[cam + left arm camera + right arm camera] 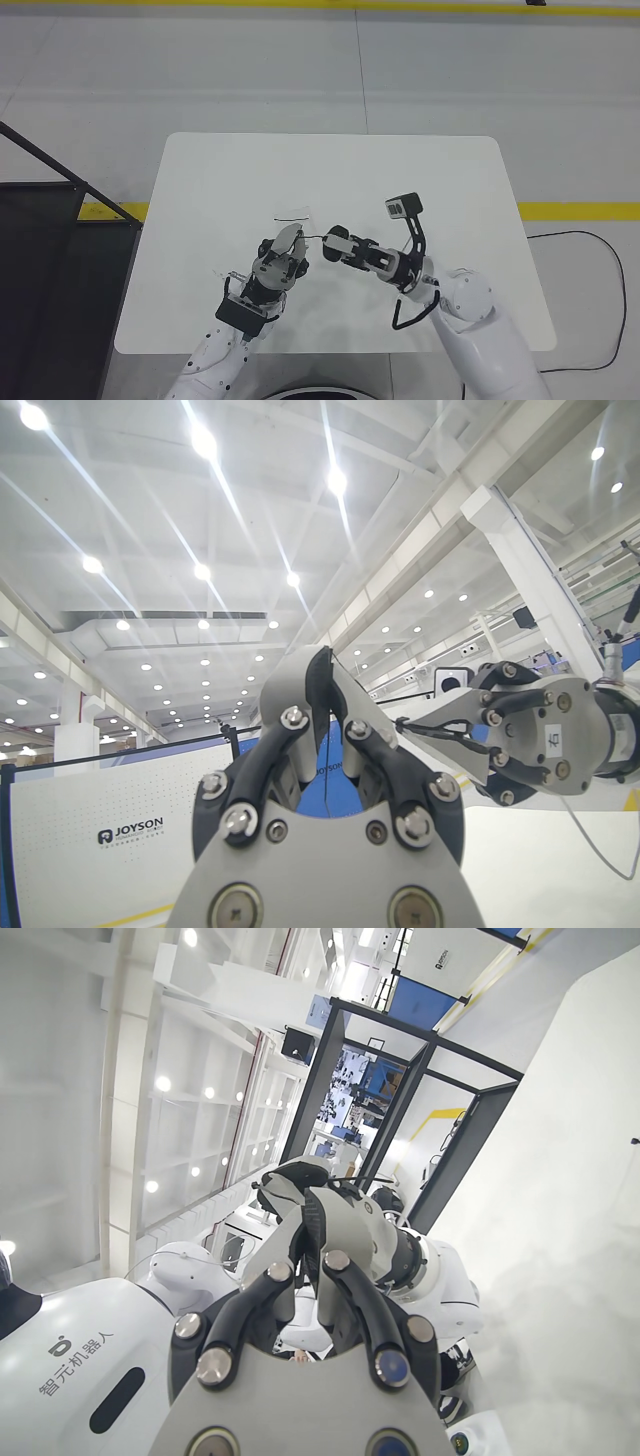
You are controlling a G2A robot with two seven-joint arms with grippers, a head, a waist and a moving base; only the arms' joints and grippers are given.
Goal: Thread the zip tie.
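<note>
A thin black zip tie (314,237) spans the short gap between my two grippers, well above the white table (420,180) near its front middle. My left gripper (293,238) is shut on one part of it; in the left wrist view the strand (326,750) runs down between its closed fingers (325,660). My right gripper (332,240) faces it from the right, tip to tip, and is shut on the tie's other part (435,732). In the right wrist view a piece of the tie (350,1178) sticks out past the right gripper (305,1195).
A second thin black zip tie (291,215) lies flat on the table just beyond the left gripper. A dark-framed stand (40,260) sits off the table's left side. A black cable (590,300) lies on the floor at the right.
</note>
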